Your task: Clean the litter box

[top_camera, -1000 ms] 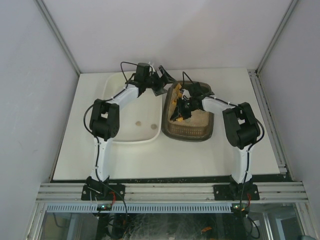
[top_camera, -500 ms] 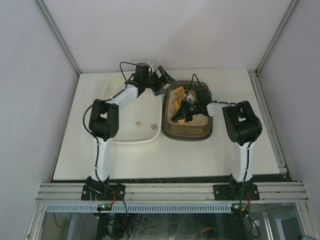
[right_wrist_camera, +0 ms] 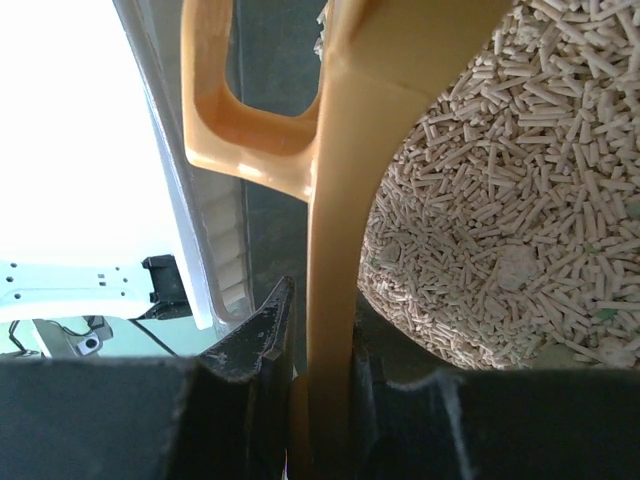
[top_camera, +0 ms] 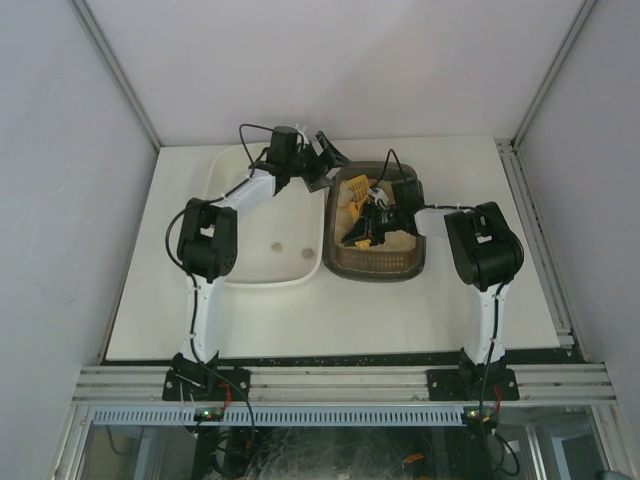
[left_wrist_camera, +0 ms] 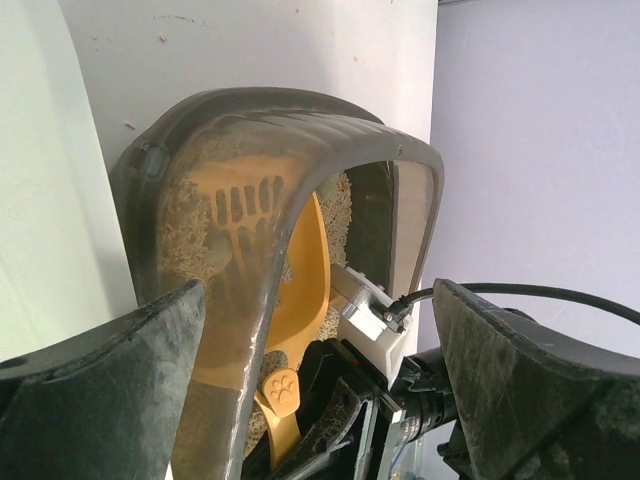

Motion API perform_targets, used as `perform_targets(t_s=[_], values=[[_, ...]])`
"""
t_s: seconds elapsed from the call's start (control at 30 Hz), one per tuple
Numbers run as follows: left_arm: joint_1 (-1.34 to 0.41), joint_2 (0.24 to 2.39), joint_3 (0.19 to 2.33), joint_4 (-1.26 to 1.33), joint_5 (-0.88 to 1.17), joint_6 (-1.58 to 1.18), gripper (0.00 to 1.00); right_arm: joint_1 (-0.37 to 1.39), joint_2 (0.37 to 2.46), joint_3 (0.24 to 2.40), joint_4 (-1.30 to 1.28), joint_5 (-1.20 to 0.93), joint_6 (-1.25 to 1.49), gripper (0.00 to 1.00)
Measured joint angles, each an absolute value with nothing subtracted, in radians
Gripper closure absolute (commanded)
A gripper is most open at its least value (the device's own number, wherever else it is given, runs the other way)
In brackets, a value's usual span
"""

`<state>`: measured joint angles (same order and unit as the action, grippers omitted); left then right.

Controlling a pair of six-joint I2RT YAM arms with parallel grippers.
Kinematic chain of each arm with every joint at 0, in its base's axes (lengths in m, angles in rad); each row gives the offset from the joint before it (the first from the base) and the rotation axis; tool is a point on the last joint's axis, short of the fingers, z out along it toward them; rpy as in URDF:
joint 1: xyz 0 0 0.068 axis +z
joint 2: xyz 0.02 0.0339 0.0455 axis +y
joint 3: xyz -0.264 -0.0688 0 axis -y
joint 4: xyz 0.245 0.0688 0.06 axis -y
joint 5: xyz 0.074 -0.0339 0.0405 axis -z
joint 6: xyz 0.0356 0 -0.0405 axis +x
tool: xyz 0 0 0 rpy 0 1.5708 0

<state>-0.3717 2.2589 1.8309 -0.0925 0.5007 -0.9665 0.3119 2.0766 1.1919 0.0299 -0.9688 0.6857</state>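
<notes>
Right wrist: shows right gripper (right_wrist_camera: 318, 345) pinching scoop (right_wrist_camera: 340, 200) over pellets (right_wrist_camera: 500, 200); left wrist: shows left gripper (left_wrist_camera: 318, 300) spread wide by litter box (left_wrist_camera: 300, 115) rim; top external: sets box three o'clock of white tub (top_camera: 262, 282)

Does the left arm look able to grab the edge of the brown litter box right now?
Probably yes. The left gripper is wide open with the litter box rim between its fingers and nothing blocking it. The right gripper holds the scoop inside the box.

Bright even light, soft shadows, right wrist view overexposed left, foreground blurred
</notes>
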Motion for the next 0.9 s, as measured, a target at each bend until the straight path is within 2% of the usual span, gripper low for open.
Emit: perform_targets(t_s=[0.4, 0.67, 0.9], values=[[-0.372, 2.259, 1.831, -0.092, 0.509, -0.966, 0.00, 0.310, 2.098, 1.185, 0.148, -1.005, 0.794, 1.00], [-0.372, 2.259, 1.831, -0.093, 0.512, -0.958, 0.00, 0.287, 2.100, 1.093, 0.309, -1.029, 0.890, 1.00], [-0.372, 2.257, 1.831, -0.098, 0.511, -0.949, 0.00, 0.273, 2.080, 1.052, 0.352, -1.035, 0.895, 1.00]])
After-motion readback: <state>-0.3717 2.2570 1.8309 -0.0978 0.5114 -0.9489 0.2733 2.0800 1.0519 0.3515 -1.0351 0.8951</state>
